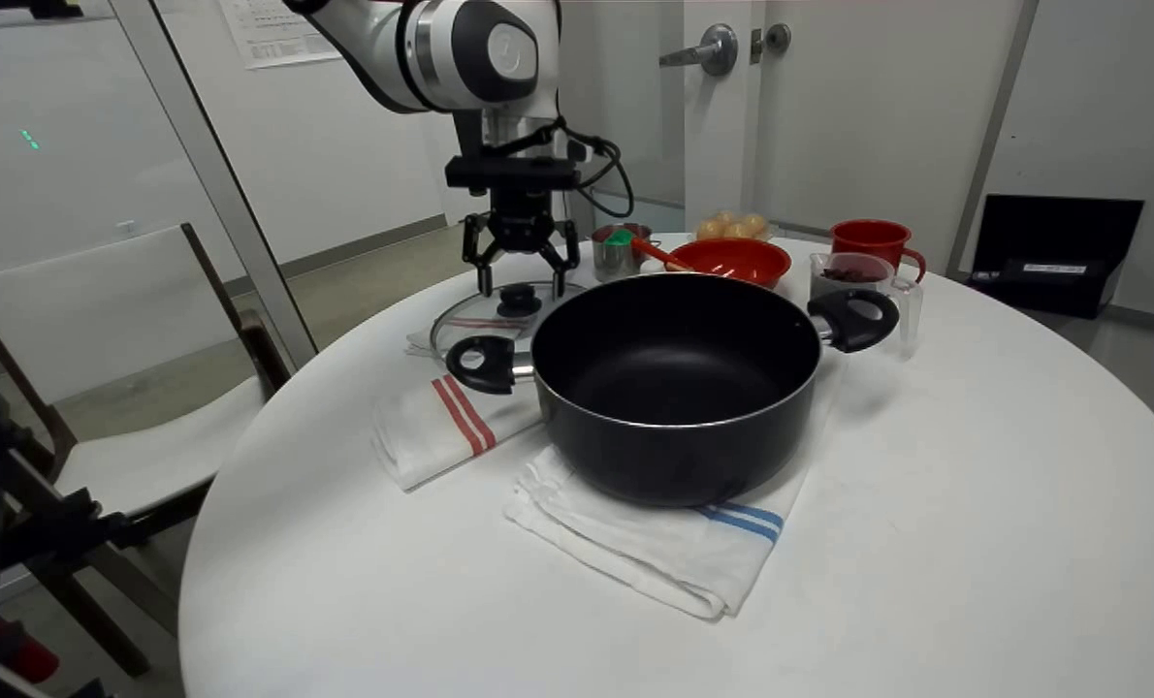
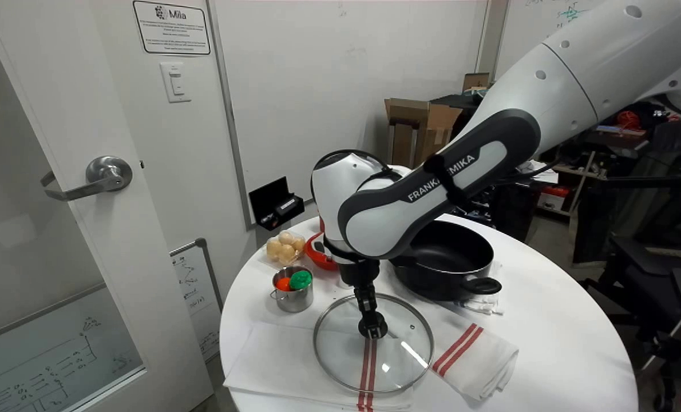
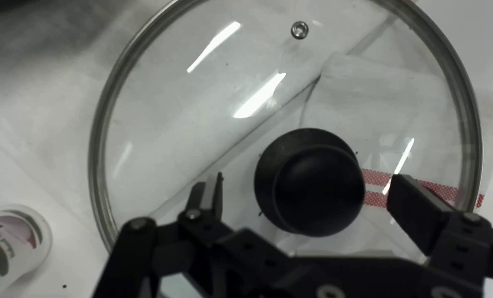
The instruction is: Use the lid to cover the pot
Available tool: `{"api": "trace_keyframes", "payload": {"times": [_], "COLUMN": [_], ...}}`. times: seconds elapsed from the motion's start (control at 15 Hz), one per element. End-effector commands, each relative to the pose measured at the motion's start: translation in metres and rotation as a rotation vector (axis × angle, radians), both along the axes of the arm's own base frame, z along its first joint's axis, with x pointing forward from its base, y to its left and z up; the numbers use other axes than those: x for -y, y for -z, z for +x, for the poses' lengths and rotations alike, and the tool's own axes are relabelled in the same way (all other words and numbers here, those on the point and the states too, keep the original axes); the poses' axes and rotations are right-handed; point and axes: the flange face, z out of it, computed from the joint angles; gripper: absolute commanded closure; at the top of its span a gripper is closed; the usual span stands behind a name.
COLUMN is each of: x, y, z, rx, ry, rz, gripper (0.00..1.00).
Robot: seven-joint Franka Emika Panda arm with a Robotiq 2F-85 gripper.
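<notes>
The round clear glass lid (image 2: 398,366) with a metal rim lies on a white towel with red stripes, knob up. Its black knob (image 3: 317,186) shows large in the wrist view. My gripper (image 1: 522,288) is open and points down over the lid, one finger on each side of the knob; in the wrist view (image 3: 306,178) gaps show between knob and both fingers. The large black pot (image 1: 674,456) stands beside the lid on a towel with blue stripes, uncovered, its dark inside bare. The arm hides part of the pot (image 2: 440,280) in an exterior view.
A red bowl (image 1: 732,260), a metal cup (image 2: 293,297) with green and orange things, a box of eggs (image 2: 285,247), a red mug (image 1: 870,240) and a clear measuring cup (image 1: 850,274) stand near the pot and lid. A white bottle (image 3: 16,244) shows in the wrist view.
</notes>
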Motion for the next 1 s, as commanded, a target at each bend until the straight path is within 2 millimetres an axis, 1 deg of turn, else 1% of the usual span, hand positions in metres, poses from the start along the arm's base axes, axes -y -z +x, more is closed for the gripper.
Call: {"api": "trace_keyframes", "payload": {"times": [0.0,0.07,0.2,0.33,0.47,0.53,0.6,0.93], "x": [0.002,0.002,0.002,0.002,0.0,-0.002,-0.003,-0.009], "y": [0.001,0.001,0.0,-0.001,-0.007,-0.009,-0.012,-0.035], "z": [0.009,0.011,0.012,0.013,0.015,0.016,0.016,0.012], "rx": [0.002,0.006,0.012,0.012,0.016,0.019,0.029,0.038], "ry": [-0.002,-0.001,0.0,0.001,0.001,0.002,0.0,0.0], "rz": [-0.006,-0.006,-0.003,-0.001,0.0,0.001,-0.002,0.002], "gripper": [0.25,0.26,0.4,0.57,0.69,0.71,0.75,0.75]}}
